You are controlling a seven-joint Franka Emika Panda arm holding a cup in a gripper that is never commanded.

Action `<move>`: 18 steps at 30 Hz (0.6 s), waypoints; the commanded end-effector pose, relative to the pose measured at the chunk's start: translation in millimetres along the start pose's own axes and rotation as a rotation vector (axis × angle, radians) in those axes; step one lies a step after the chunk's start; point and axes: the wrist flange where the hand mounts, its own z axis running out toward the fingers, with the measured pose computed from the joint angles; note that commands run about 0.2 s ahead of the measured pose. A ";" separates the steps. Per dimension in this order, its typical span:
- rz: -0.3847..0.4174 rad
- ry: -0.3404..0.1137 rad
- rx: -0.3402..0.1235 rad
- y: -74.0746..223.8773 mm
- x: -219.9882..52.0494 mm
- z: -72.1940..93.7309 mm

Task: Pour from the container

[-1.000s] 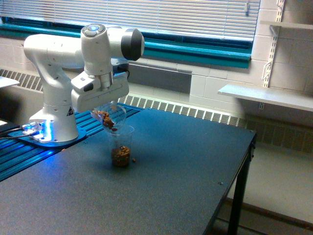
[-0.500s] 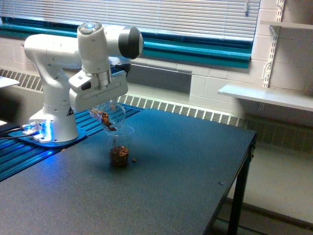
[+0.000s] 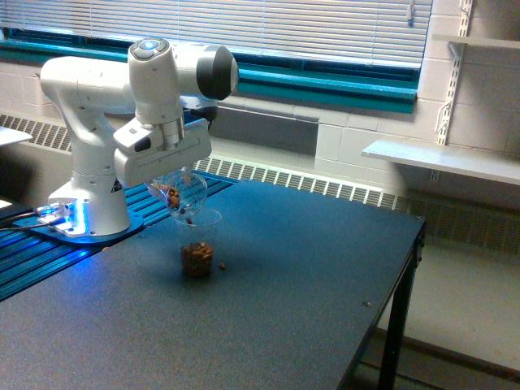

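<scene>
Since one second ago: gripper [image 3: 172, 180] and container [image 3: 182, 195] shifted slightly toward 9 o'clock in the exterior view; cup [image 3: 197, 244] likewise displaced a little toward 9 o'clock on the table [image 3: 309, 276]; tilt of the container much as before.

Container: clear, rounded, held at the end of the white arm [image 3: 154, 89], tipped with its mouth pointing down toward 5 o'clock, directly above the cup's rim. Brown nut-like bits [image 3: 173, 196] visible through its wall, gathered near the lower lip. Gripper clamped on the container; fingers largely hidden behind the white hand housing, so exact contact points not discernible.

Cup: clear, tapered, upright on the dark table, just below the container's mouth; whether the two touch, not resolvable. Pile of brown bits [image 3: 197, 258] filling its bottom portion. Single stray brown bit [image 3: 222, 265] on the table just beside the cup's base at 3 o'clock.

Arm base [image 3: 85, 203] at 9 o'clock from the cup, mounted on a blue-lit plate. Window blinds [image 3: 284, 24] at 12 o'clock; wall shelf [image 3: 443, 158] at 3 o'clock, well apart from the table.
</scene>
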 end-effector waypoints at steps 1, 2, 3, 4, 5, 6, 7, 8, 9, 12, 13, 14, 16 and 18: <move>0.006 0.031 0.012 13.7 4.0 -2.9; 0.007 0.032 0.014 13.9 4.5 -3.2; 0.006 0.032 0.014 14.1 4.7 -3.2; 0.005 0.032 0.015 14.1 4.7 -3.2; 0.004 0.031 0.015 14.0 4.6 -3.1; 0.002 0.031 0.014 13.9 4.5 -2.7; 0.000 0.029 0.013 13.5 4.1 -2.2; -0.002 0.029 0.014 12.8 3.6 -2.0; -0.004 0.030 0.015 12.2 3.2 -2.0; -0.010 0.031 0.014 10.8 1.9 -2.0; -0.012 0.030 0.011 10.8 1.5 -1.8; -0.014 0.031 0.010 10.7 1.4 -1.7; -0.016 0.035 0.012 10.2 1.5 -2.3; -0.021 0.038 0.013 7.4 1.4 -3.5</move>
